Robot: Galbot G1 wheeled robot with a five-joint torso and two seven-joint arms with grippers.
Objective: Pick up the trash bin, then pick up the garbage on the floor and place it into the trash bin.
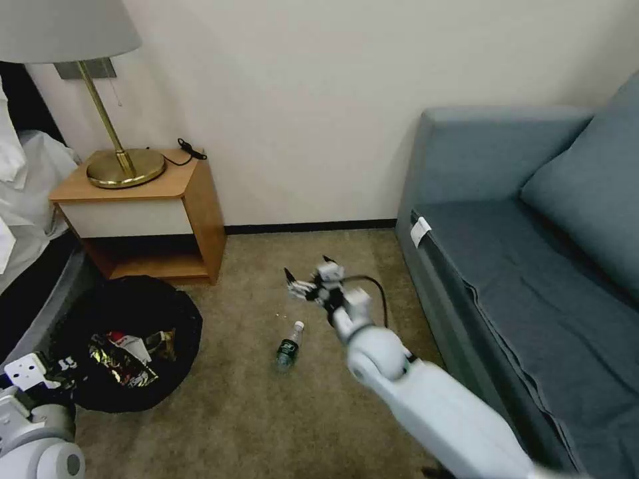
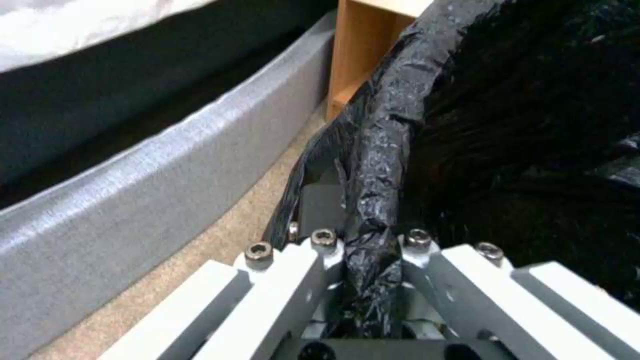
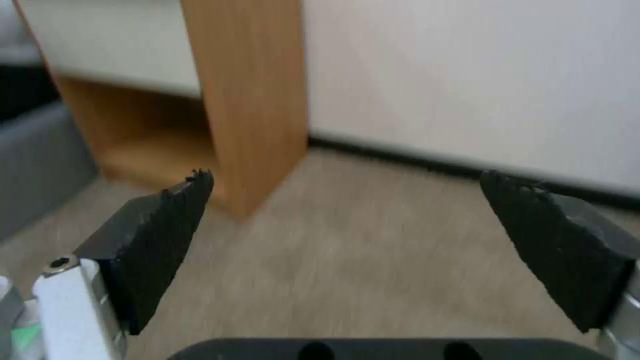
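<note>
The trash bin [image 1: 133, 303], lined with a crinkly black bag, sits at the lower left on the carpet. Inside it lie a gold-brown snack wrapper [image 1: 118, 362] and a red-and-white carton [image 1: 130, 342]. My left gripper [image 1: 53, 376] is at the bin's near rim. In the left wrist view the left gripper [image 2: 370, 245] is shut on the black bag rim [image 2: 387, 145]. One piece of garbage, a small clear bottle [image 1: 288, 346] with a green label and white cap, lies on the floor. My right gripper [image 1: 307, 274] hovers open just beyond the bottle, its black pads [image 3: 167, 235] spread wide over bare carpet.
A wooden nightstand [image 1: 160, 199] with a brass lamp [image 1: 123, 166] stands behind the bin, against the wall. A bed edge [image 1: 33, 266] runs along the left. A blue sofa [image 1: 532, 266] fills the right side. Carpet lies open between them.
</note>
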